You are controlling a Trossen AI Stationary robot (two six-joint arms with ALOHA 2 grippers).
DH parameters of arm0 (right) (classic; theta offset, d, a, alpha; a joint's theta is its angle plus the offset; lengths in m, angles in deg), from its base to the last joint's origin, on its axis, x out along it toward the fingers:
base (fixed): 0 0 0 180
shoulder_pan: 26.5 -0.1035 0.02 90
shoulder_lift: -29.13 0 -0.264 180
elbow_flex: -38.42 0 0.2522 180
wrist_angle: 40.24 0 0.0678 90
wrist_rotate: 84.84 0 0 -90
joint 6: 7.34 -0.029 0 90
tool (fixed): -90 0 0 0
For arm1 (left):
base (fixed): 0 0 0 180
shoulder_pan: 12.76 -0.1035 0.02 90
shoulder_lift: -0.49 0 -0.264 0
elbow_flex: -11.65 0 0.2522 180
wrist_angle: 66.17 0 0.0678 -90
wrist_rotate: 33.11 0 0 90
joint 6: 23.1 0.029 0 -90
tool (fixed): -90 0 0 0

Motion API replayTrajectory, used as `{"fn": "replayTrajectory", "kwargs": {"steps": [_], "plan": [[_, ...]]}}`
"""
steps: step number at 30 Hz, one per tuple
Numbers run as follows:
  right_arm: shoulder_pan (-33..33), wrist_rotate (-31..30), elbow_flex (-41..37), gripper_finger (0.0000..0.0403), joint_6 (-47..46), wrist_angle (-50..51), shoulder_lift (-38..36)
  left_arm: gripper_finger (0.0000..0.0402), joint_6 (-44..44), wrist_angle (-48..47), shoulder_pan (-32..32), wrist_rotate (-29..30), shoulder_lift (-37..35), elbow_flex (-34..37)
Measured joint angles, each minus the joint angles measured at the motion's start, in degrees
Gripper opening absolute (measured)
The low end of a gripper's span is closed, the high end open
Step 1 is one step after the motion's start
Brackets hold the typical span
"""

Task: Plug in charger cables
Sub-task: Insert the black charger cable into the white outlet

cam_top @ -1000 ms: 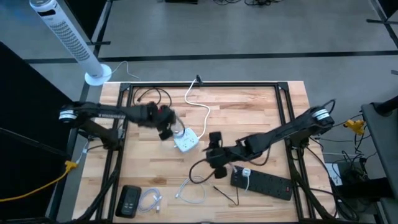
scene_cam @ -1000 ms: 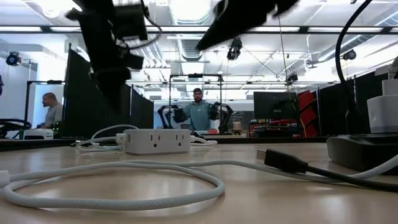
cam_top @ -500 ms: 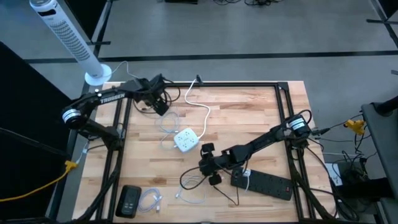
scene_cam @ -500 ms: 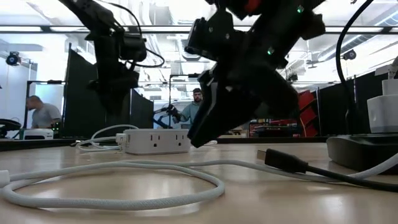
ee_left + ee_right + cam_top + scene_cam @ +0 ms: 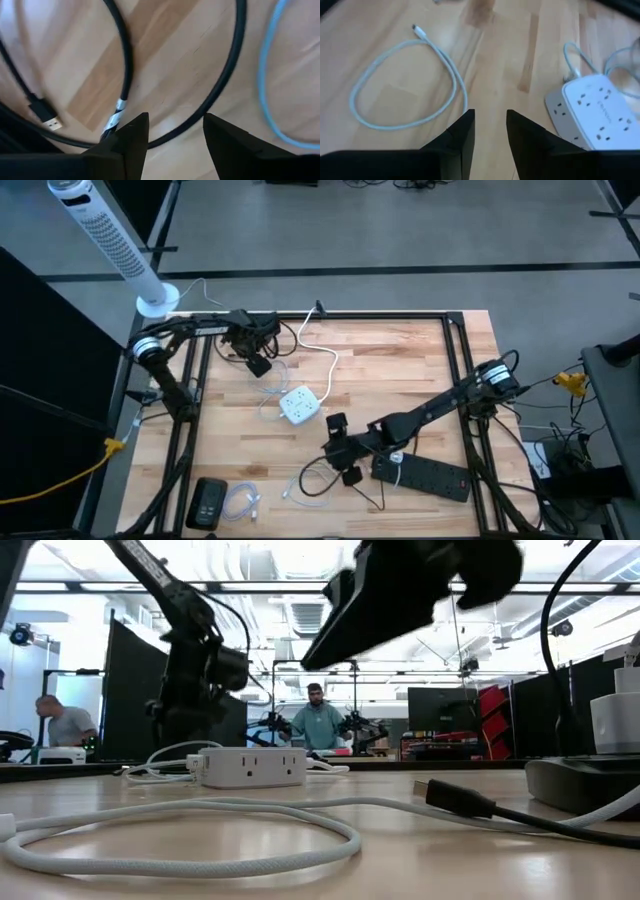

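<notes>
Left gripper [image 5: 258, 364], fingers parted and empty, hovers over coiled black charger cables [image 5: 255, 338] near the worktop's [image 5: 400, 370] far-left corner. Right gripper [image 5: 345, 463], parted and empty, hangs above the white cable loop [image 5: 405, 82] near the front edge; no clear long axis.

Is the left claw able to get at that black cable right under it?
Probably yes. The left claw is open above the black cable, which lies loose on the bare table, with nothing over it.
</notes>
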Motion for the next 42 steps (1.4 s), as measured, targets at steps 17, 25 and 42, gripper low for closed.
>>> {"fn": "replayTrajectory", "kwargs": {"steps": [17,25,42], "plan": [[-1.76,-0.20,0.00,0.0044,6.49,-0.59,-2.58,0.0005,-7.30,9.37,5.08,-15.95,5.06,-3.62],[-1.73,-0.20,0.00,0.0032,6.76,-0.62,-2.58,0.0021,-4.50,9.48,9.77,-19.31,4.75,-10.22],[-1.62,-0.20,-0.12,0.0078,4.29,-0.18,-1.90,0.0105,-7.39,-9.09,9.05,-3.49,4.71,-11.50]]}}
